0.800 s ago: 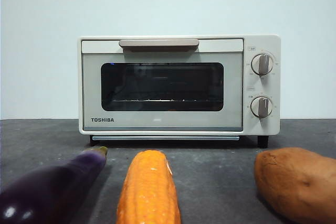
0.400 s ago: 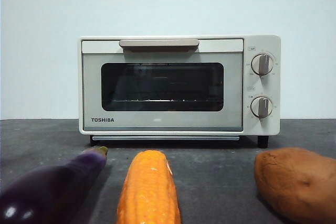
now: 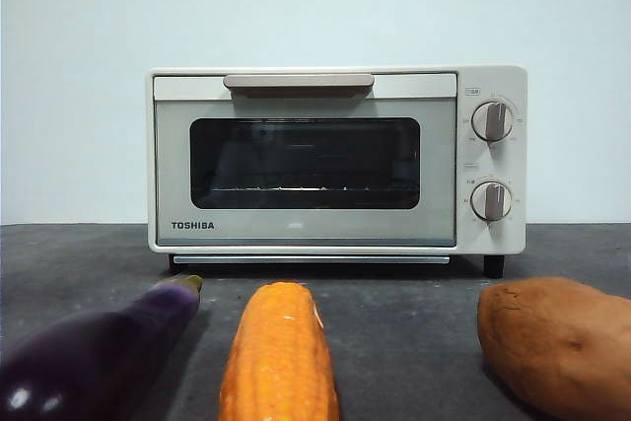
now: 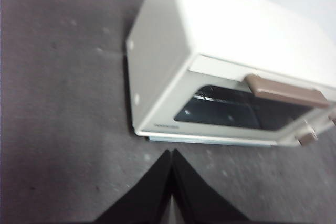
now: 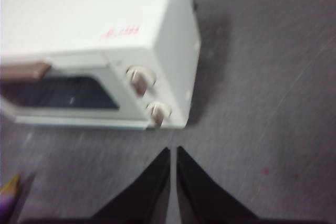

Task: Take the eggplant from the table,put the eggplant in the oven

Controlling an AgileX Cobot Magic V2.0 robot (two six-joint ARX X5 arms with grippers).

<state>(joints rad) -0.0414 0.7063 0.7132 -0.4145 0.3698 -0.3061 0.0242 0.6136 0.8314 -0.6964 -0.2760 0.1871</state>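
Eggplant (image 3: 94, 352) lying before oven (image 3: 335, 160), left hand (image 4: 171, 153), right hand (image 5: 173, 150) — both pinched closed, wrist views only

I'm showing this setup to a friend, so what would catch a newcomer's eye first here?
The cream toaster oven fills the middle of the front view, its dark glass door shut. In front of it on the grey table lie three vegetables in a row: a purple eggplant at one side, an orange corn cob in the middle, a brown sweet potato at the other.
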